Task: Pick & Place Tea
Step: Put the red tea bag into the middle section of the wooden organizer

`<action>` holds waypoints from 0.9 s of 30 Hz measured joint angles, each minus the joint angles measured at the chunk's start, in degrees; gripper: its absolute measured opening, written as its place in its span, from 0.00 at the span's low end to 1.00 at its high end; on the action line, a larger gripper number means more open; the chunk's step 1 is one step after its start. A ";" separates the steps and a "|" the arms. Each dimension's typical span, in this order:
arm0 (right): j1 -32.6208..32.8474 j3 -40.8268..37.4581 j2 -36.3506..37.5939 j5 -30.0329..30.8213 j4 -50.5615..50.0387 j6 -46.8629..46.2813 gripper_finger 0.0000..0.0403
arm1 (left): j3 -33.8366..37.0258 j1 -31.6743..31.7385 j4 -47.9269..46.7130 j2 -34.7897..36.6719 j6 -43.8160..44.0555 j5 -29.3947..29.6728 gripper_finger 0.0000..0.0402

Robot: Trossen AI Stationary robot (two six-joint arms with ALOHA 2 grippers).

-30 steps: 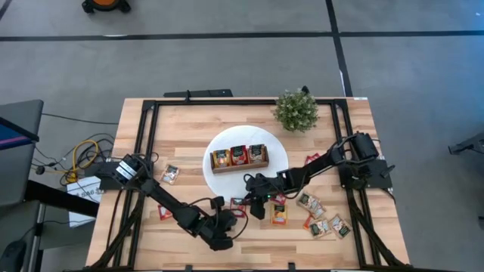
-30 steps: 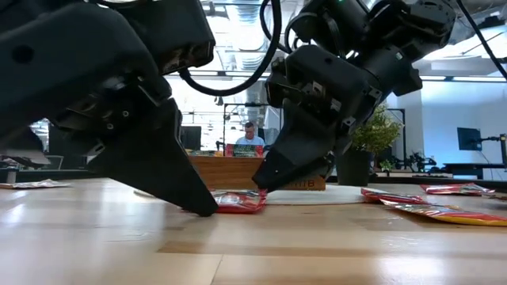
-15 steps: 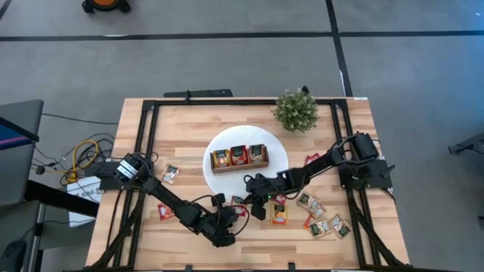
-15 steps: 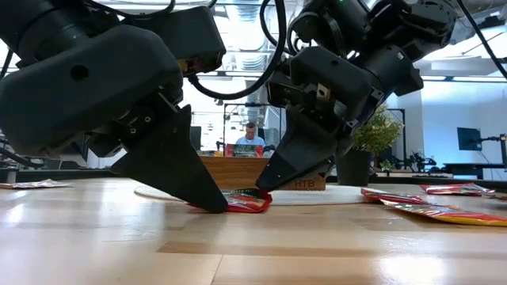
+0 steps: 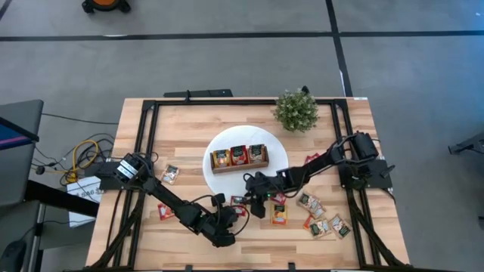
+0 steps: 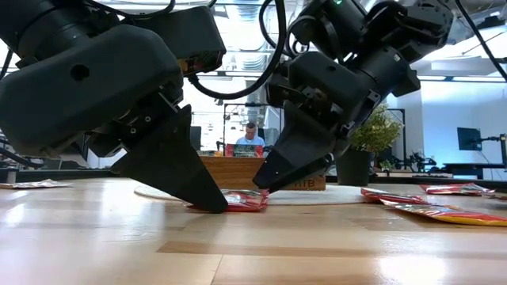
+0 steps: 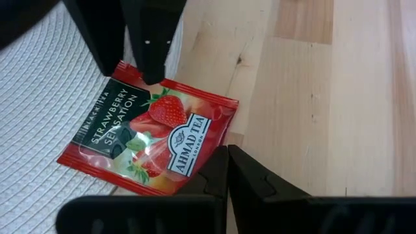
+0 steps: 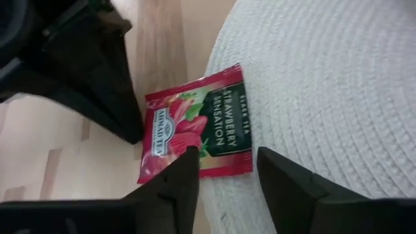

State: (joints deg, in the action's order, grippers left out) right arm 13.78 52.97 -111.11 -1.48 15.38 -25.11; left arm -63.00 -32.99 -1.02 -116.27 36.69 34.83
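Observation:
A red strawberry tea sachet lies flat, its dark-green end on the white disc and its other end on the wood. My left gripper is shut at the sachet's wood-side edge. My right gripper is open at the disc-side end. One of its fingers stands over the sachet, the other beside its corner over the disc. On the disc stands a wooden box with sachets in its compartments. My left gripper sets its shut fingertips on the sachet's wood-side edge, slanting down from the table's near left. The sachet lies on the table under them. My right gripper has one fingertip at the sachet's dark-green end, slanting down from the table's right. Whether it presses there cannot be told.
Loose sachets lie to the right, with an orange one just beside my right gripper. Others lie at the left. A green plant stands at the far right. A black frame borders the table.
Half a second ago the sachet's end under my right gripper was curled up off the disc; now it lies flatter again. Both arms have kept nearly still.

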 joint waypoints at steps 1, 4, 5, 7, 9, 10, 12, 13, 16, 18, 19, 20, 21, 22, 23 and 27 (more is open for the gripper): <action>0.01 0.00 0.00 0.00 0.00 0.15 0.33 | 0.00 0.00 0.02 0.00 0.00 -0.02 0.00; 0.00 0.00 0.00 0.00 0.00 0.40 0.22 | 0.00 0.00 0.18 -0.03 -0.03 0.48 0.00; 0.05 0.00 0.00 0.00 0.00 1.06 0.18 | 0.01 0.00 0.16 -0.09 -0.04 1.53 0.00; 0.19 0.00 0.00 0.07 -0.23 2.73 0.10 | 0.07 0.09 0.01 -0.13 -0.02 3.30 0.00; 0.41 0.00 0.00 0.11 -0.37 4.62 0.03 | 0.07 0.12 0.16 -0.13 -0.02 5.14 0.00; 0.59 0.00 0.00 0.17 -0.22 5.35 0.02 | 0.07 0.11 0.16 -0.13 0.00 5.91 0.00; 0.94 0.00 0.06 1.95 0.06 5.64 0.02 | 0.07 0.10 0.15 -0.13 -0.02 6.95 0.00; 1.08 0.00 0.20 3.25 -0.24 5.75 0.02 | 0.07 0.06 0.21 -0.13 -0.02 7.48 0.00; 1.58 0.00 0.45 6.01 -0.76 6.99 0.00 | 0.07 -0.23 0.15 -0.04 -0.20 8.04 0.00; 1.57 -0.02 1.00 7.46 -2.44 7.16 0.01 | 0.07 -0.57 0.25 0.25 -0.96 7.89 0.00; 1.57 -0.02 1.34 8.35 -3.10 7.20 0.00 | 0.03 -0.77 0.37 0.28 -1.13 7.67 0.00; 1.54 -0.02 2.01 9.30 -4.43 7.42 0.00 | 0.02 -0.98 0.36 0.31 -1.19 7.44 0.00; 1.33 -0.04 2.99 9.94 -6.12 7.53 0.00 | 0.02 -1.15 0.29 0.31 -1.24 7.14 0.00; 1.09 -0.04 3.92 10.18 -7.18 7.09 0.01 | 0.02 -1.15 0.26 0.31 -1.27 6.84 0.00; 0.70 0.00 4.92 10.20 -8.33 6.29 0.02 | 0.02 -1.18 0.31 0.31 -1.27 6.53 0.00; -2.34 0.00 7.78 7.53 -11.45 5.10 0.09 | 0.02 -0.95 0.28 0.33 -1.27 8.02 0.00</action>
State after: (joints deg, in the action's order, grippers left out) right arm 11.44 52.97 -103.33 6.06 3.93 -20.02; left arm -62.98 -33.95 -0.73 -115.94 35.42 42.85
